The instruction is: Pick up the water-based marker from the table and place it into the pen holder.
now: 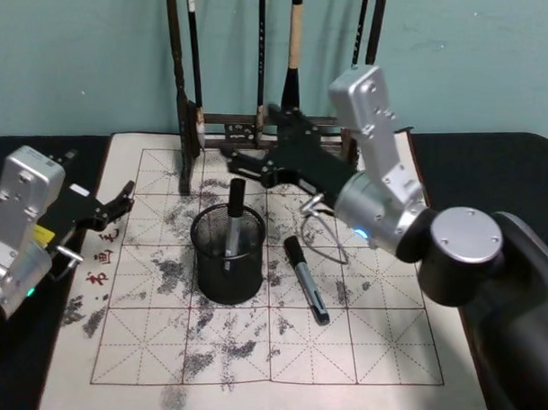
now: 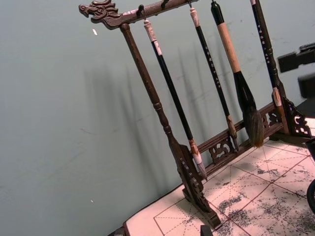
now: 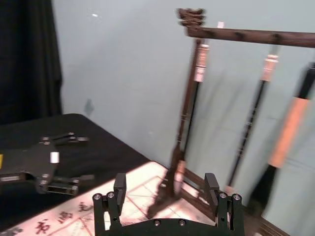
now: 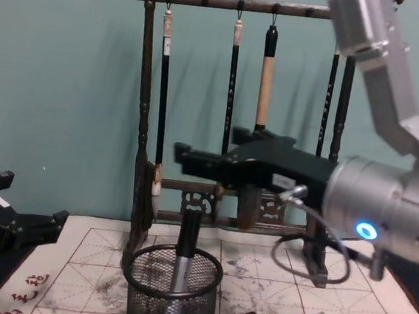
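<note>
Here, in the head view, a marker with a black cap and a grey barrel is seen standing upright in the black wire-mesh pen holder. The holder is set at the middle of the cream, ink-smudged mat on the dark table. A second marker, dark with a black cap, is laid flat on the mat just right of the holder. The right gripper is held above and just beyond the standing marker, spread and empty, apart from it. The left gripper is parked at the mat's left edge, its fingers parted. In the chest view the marker is seen below the right gripper, not touched by it. In the right wrist view that gripper's fingers are shown wide apart before the brush rack. In the left wrist view the rack is seen at the mat's far edge.
</note>
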